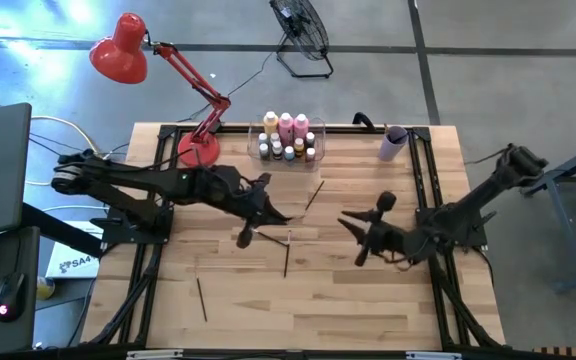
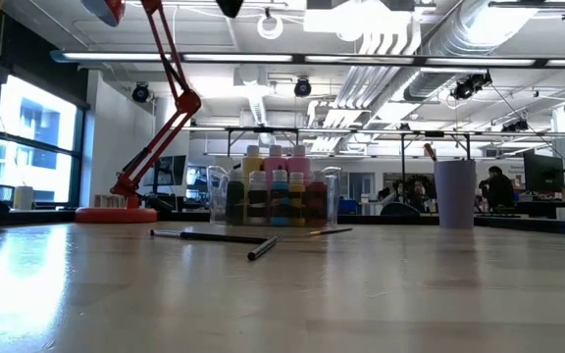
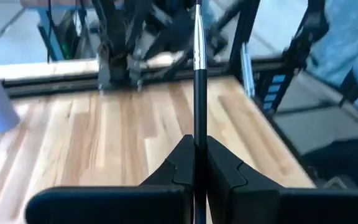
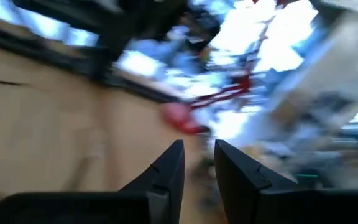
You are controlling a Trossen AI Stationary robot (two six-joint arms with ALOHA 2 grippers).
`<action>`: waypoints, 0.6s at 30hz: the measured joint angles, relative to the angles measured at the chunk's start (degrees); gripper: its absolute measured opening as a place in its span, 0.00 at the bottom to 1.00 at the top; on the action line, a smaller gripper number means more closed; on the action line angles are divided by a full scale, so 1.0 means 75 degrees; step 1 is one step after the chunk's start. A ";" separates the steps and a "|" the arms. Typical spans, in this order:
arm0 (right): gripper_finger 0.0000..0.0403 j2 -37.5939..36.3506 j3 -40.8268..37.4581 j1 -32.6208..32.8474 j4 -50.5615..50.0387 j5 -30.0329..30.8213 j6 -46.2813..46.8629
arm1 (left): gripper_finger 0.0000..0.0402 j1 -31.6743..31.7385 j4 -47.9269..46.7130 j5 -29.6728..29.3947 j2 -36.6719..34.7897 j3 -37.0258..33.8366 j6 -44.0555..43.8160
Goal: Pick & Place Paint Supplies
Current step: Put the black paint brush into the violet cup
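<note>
My left gripper (image 1: pixel 280 214) hangs above the table's middle, shut on a thin black paintbrush (image 3: pixel 198 81) with a silver ferrule. My right gripper (image 1: pixel 348 221) hovers to its right, over the table, and its fingers (image 4: pixel 173 163) stand apart with nothing between them. More paintbrushes lie flat on the wood (image 1: pixel 286 255) (image 1: pixel 201 298) (image 1: pixel 314 195). At the far edge, the taller pink and yellow-orange paint bottles (image 1: pixel 286 126) and tiny white-capped bottles (image 1: pixel 283 151) stand in a clear bin (image 1: pixel 311 133). Only a dark bit of my left gripper shows in the low view. My left gripper pinches the paintbrush's black handle (image 3: pixel 199 144) between its two fingers. The brush runs on forward past the fingertips, in line with them, its ferrule (image 3: pixel 199 57) well beyond. It is lifted clear of the table.
A lilac cup (image 1: pixel 394 143) stands at the far right corner and a red desk lamp's base (image 1: pixel 197 150) at the far left. Black frame rails (image 1: pixel 423 180) run along the table's sides. Bare wood lies toward the near edge (image 1: pixel 318 315).
</note>
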 joint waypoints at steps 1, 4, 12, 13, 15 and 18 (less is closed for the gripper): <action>0.20 -0.0304 0.0000 -0.0167 -0.0681 -0.0674 0.0585 | 0.02 0.0002 -0.0147 -0.0073 -0.0011 0.0000 0.0034; 0.20 -0.0963 0.0000 -0.0752 -0.2376 -0.2745 0.2194 | 0.02 0.0036 -0.0430 -0.0410 -0.0013 -0.0095 -0.0002; 0.20 -0.1152 -0.0003 -0.1699 -0.3179 -0.4196 0.3483 | 0.02 0.0652 0.0706 -0.0131 0.0057 -0.1188 -0.0212; 0.20 -0.1109 -0.0003 -0.1769 -0.3149 -0.4206 0.3457 | 0.02 0.0754 0.0963 -0.0013 0.0060 -0.1362 -0.0222; 0.20 -0.1054 -0.0003 -0.1875 -0.3152 -0.4214 0.3454 | 0.02 0.0950 0.1462 0.0063 0.0059 -0.1665 -0.0194; 0.20 -0.0989 -0.0003 -0.2022 -0.3143 -0.4213 0.3462 | 0.02 0.1262 0.1990 0.0107 0.0061 -0.2110 -0.0105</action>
